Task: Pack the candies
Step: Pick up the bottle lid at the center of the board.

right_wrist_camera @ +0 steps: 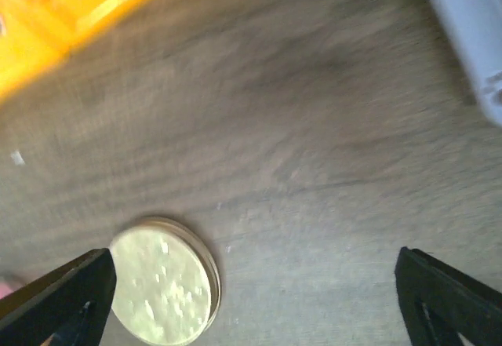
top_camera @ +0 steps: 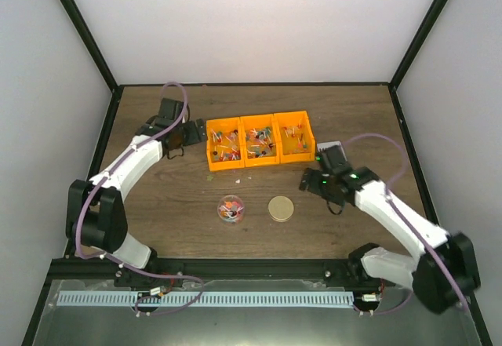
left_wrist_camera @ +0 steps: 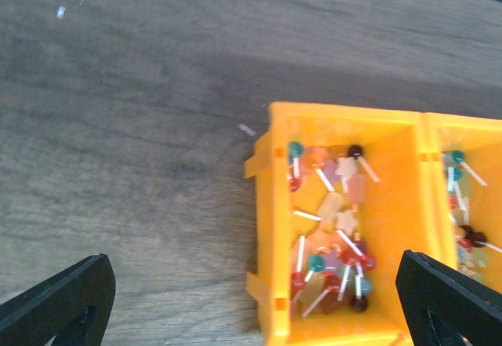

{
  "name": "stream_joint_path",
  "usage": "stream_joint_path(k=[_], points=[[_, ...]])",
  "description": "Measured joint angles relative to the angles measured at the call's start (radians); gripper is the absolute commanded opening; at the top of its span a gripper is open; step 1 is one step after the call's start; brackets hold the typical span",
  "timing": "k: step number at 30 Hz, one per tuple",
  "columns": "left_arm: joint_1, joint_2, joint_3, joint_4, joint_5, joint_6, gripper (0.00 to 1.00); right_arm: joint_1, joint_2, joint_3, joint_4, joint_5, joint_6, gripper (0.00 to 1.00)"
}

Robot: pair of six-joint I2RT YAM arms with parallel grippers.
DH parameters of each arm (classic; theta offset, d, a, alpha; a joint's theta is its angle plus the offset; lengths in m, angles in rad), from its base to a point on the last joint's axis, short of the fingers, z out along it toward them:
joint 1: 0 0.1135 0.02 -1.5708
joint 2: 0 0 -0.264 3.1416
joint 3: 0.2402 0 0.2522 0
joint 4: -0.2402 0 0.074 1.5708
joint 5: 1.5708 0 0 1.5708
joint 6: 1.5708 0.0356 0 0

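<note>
Left gripper (left_wrist_camera: 251, 303) spread, empty, over left bin (left_wrist_camera: 271, 228) | right gripper (right_wrist_camera: 251, 299) spread, empty, near lid (right_wrist_camera: 161, 291) | candies (left_wrist_camera: 333, 240) in bins (top_camera: 245, 165), some in jar (top_camera: 230, 209) | likely light, slick; pinch one across its head

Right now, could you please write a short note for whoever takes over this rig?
Left gripper: open, empty, over the left end of the bins.
Right gripper: open, empty, above the table near the lid.
Candies: mostly in the bins, some in the jar.
Done: jar holds some candies; lid lies off, beside it.
Left: probably lid on.
</note>
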Motion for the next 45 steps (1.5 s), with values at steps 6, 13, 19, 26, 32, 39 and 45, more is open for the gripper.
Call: stream_joint_path(k=[6,13,19,26,32,39,45], points=[[0.011,-0.059,-0.121,0.005,0.009,-0.029,1.00,0.311,0.315,0.222,-0.133,0.083,0.041,1.00],[0.022,-0.187,-0.218,0.008,0.014,-0.053,1.00,0.472,0.496,0.309,-0.172,0.082,0.039,1.00],[0.022,-0.301,-0.335,0.004,0.016,-0.077,1.00,0.472,0.501,0.293,-0.153,0.079,0.013,1.00],[0.022,-0.375,-0.401,0.000,0.027,-0.101,1.00,0.472,0.521,0.253,-0.085,0.059,-0.018,1.00],[0.022,-0.431,-0.438,0.005,0.037,-0.108,1.00,0.472,0.545,0.221,-0.042,0.038,-0.026,1.00],[0.022,-0.439,-0.453,-0.005,0.038,-0.108,1.00,0.472,0.559,0.218,-0.010,0.038,-0.040,1.00],[0.022,-0.447,-0.454,-0.020,0.038,-0.106,1.00,0.472,0.599,0.218,-0.008,0.050,-0.043,0.98]])
